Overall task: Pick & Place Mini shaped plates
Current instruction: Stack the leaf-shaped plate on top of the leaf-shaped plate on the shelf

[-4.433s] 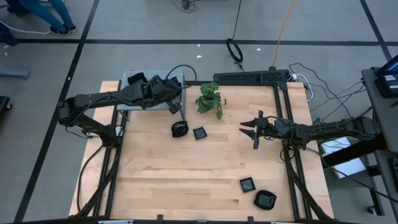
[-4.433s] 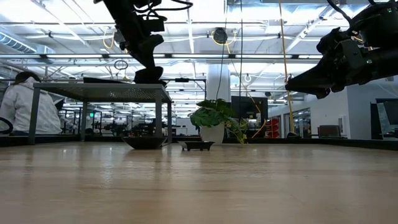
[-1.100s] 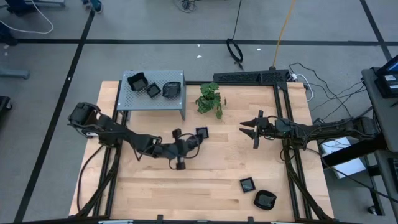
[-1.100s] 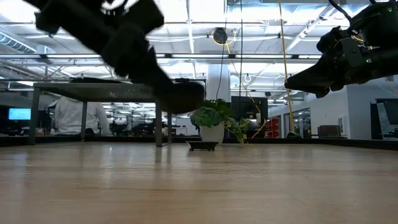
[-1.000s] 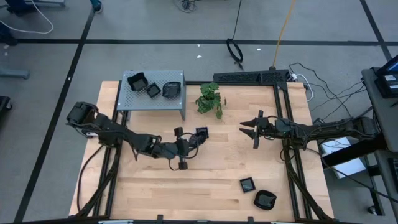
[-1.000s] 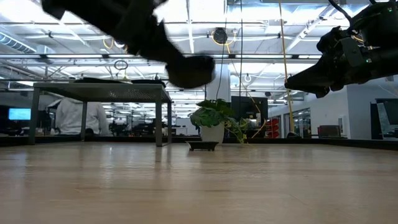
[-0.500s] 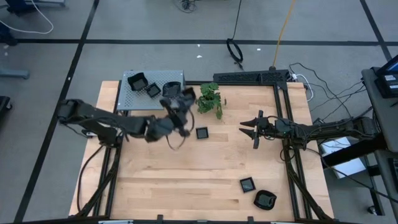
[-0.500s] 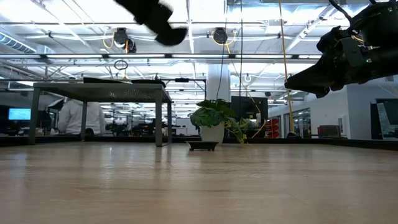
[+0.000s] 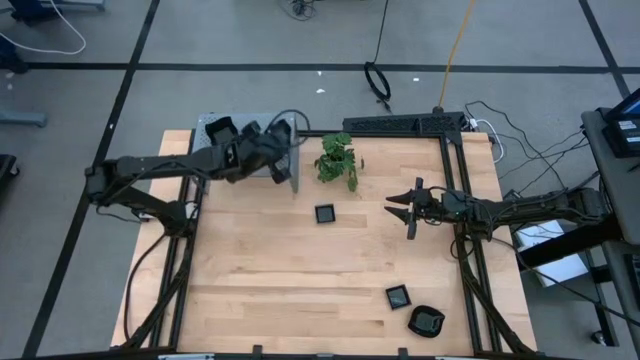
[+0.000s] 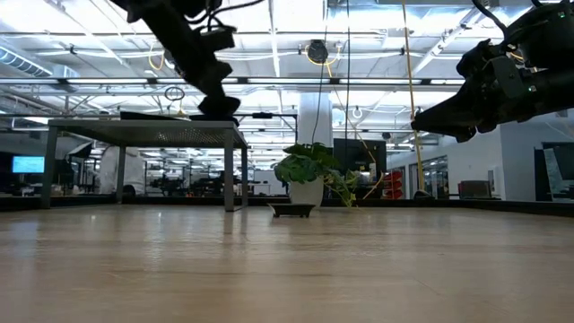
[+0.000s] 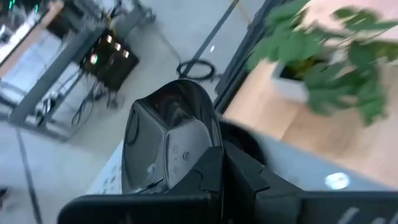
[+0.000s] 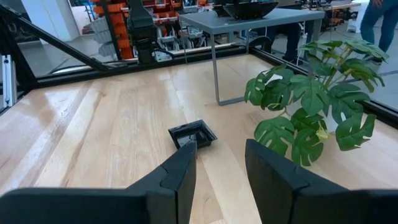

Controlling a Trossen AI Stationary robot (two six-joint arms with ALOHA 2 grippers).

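Overhead and table-level views share the plant (image 9: 338, 160).

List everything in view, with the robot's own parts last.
Mini plates on the table: three, black; one beside the plant, two at the high view's lower right.
Mini plate on the box: one visible, black; the arm covers the rest.
Held mini plate: one, glossy black, above the box.
Perforated box: one, grey, far left.
Plant: one, green, far centre.
Table: one, light wood.
Left gripper: dark, jaws shut on the held mini plate.
Right gripper: dark, jaws open, empty, right of centre.
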